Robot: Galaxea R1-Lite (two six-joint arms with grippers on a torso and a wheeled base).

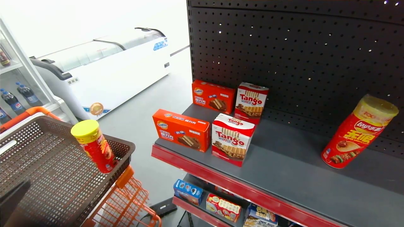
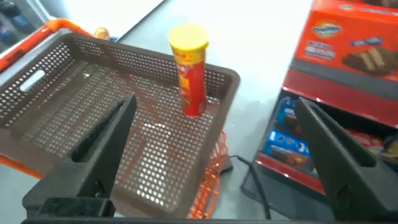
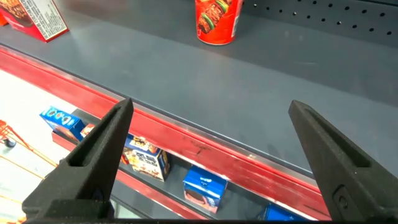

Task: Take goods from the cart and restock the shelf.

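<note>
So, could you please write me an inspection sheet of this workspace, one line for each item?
Surface: grey shelf board with a red front edge.
Job's things: one red chips can with a yellow lid stands in the brown cart basket; a second chips can is on the shelf at the right; two orange boxes and two wafer boxes are at its left end.
Clutter: nothing seen.
Grippers: left hand open, above the basket; right hand open, in front of the shelf edge.
Cables: a dark cord on the floor beside the cart.
Surroundings: white chest freezer, drinks cooler, lower shelf with boxes.
</note>
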